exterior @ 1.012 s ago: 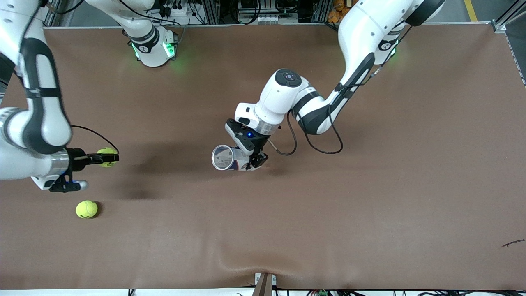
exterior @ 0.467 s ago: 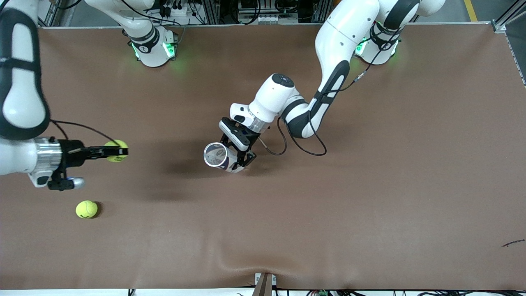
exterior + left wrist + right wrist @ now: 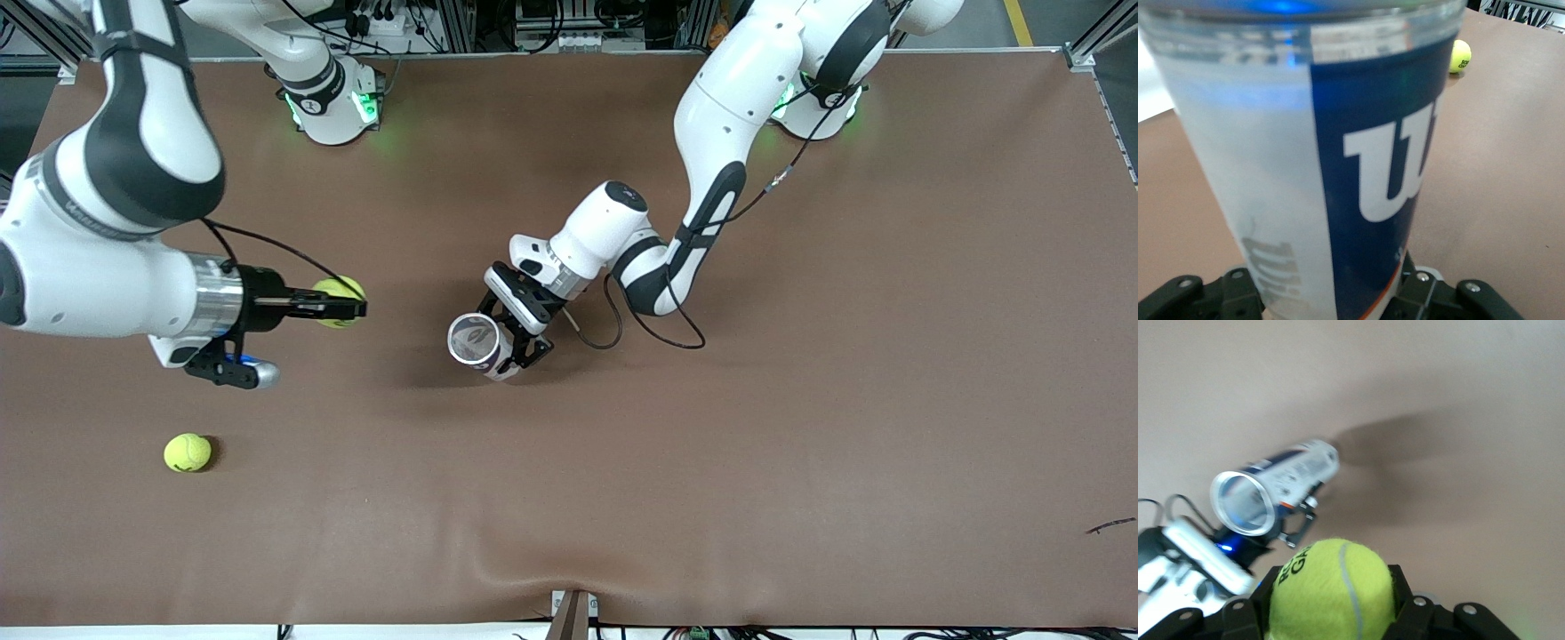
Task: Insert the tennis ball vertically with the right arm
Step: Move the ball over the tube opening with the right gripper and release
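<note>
My right gripper [image 3: 342, 308] is shut on a yellow-green tennis ball [image 3: 339, 301], held sideways in the air over the table toward the right arm's end. In the right wrist view the ball [image 3: 1331, 595] sits between the pads. My left gripper [image 3: 517, 350] is shut on a clear tennis ball can [image 3: 483, 346] with a blue and white label, over the middle of the table. The can is tilted, and its open mouth [image 3: 472, 339] points up and toward the right arm's end. It fills the left wrist view [image 3: 1338, 167], and its open rim [image 3: 1243, 503] faces the right wrist camera.
A second tennis ball [image 3: 188, 452] lies on the brown table, nearer to the front camera than my right gripper; it also shows in the left wrist view [image 3: 1461, 56]. A small dark scrap [image 3: 1109, 525] lies near the left arm's end. The cover wrinkles at the front edge [image 3: 533, 556].
The right arm has carried its ball toward the middle of the table, closer to the can. The left arm has shifted slightly and turned the can a little.
</note>
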Tool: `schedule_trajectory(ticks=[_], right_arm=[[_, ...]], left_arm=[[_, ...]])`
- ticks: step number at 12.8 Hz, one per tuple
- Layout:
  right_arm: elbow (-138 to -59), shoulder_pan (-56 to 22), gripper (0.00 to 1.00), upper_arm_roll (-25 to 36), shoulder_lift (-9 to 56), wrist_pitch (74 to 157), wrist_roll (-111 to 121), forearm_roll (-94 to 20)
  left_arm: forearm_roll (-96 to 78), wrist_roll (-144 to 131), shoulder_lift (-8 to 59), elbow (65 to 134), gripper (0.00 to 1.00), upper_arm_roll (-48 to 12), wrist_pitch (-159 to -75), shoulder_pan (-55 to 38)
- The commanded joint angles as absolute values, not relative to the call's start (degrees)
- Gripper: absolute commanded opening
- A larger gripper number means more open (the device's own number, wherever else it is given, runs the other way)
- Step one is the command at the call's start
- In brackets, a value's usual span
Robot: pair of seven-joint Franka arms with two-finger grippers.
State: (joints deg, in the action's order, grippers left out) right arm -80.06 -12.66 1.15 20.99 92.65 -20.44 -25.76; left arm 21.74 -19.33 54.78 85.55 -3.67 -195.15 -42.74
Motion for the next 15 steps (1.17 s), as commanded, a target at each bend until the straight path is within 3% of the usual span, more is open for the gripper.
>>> schedule_trajectory(ticks=[1,8,10,15], right_arm=[[-79.28,-16.42,0.30,1.84,20.65,96.93,-21.71,-24.88],[-79.72,-28.55,0.30,1.41,22.23,109.84,-9.03,-8.89],[-80.50,-29.27,0.43,1.49,23.55,113.89,2.75,-8.17],[-86.39,-30.85,0.42,1.41,23.91,120.05,11.77,-8.17]], left_arm=[[20.74,-19.60,57.30,83.23,0.71,-2.11,-198.36,-43.42],[20.83,-19.25,59.15,83.32,0.76,1.93,-201.18,-46.22],[20.83,-19.25,59.76,83.23,0.76,2.11,-202.23,-46.41],[20.74,-19.16,60.21,83.32,0.76,2.11,-202.85,-46.41]])
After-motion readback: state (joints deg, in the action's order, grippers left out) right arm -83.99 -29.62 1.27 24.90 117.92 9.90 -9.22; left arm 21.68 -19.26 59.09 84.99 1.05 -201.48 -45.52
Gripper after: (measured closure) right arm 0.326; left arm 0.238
